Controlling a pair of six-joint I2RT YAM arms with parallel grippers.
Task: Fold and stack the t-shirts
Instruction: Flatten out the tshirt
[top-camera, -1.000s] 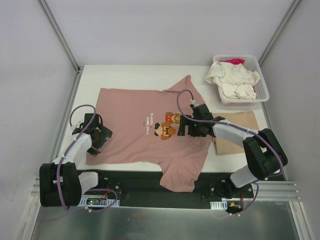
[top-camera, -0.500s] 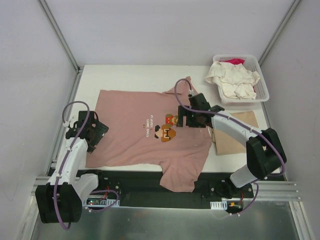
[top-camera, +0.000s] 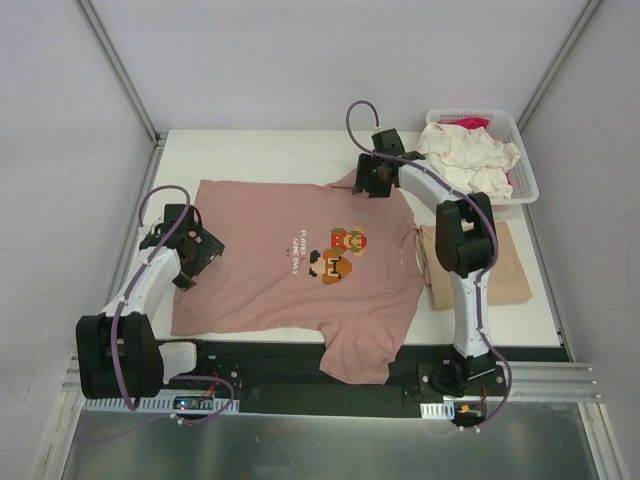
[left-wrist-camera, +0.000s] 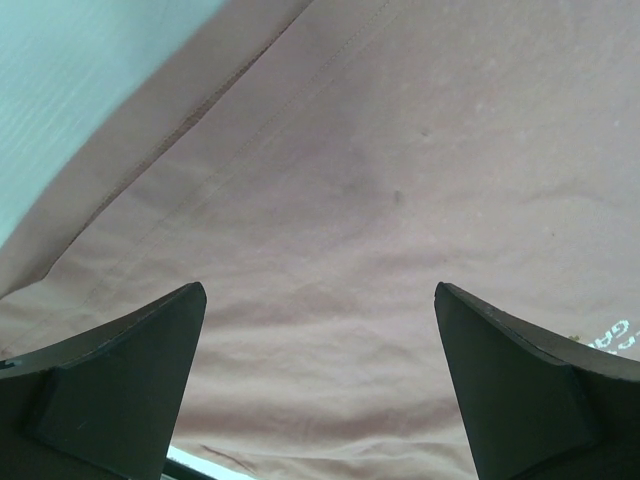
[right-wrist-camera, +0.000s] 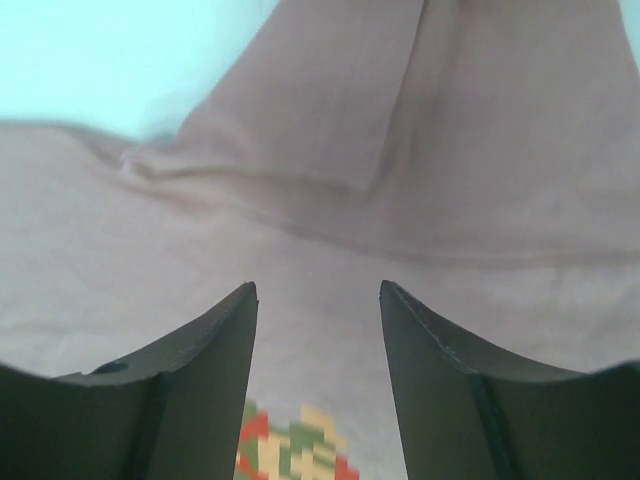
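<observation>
Both grippers open and empty over one spread pink tee.

Left gripper (left-wrist-camera: 320, 300): jaws wide apart, holding nothing, low over the hem edge of the dusty-pink cloth t-shirt (top-camera: 260, 260), which lies flat on the white table (top-camera: 260, 150). Right gripper (right-wrist-camera: 318, 290): jaws partly apart, empty, over the far sleeve by the shoulder. Chest carries a pixel-art figure print (top-camera: 337, 254) beside white lettering (top-camera: 297, 250) reading 'GAME OVER'. One folded tan t-shirt (top-camera: 500, 270) lies right of it. One white slatted plastic basket (top-camera: 527, 180) holds crumpled cream cloth (top-camera: 465, 160), piece count unclear, and a bit of magenta cloth (top-camera: 470, 123).
</observation>
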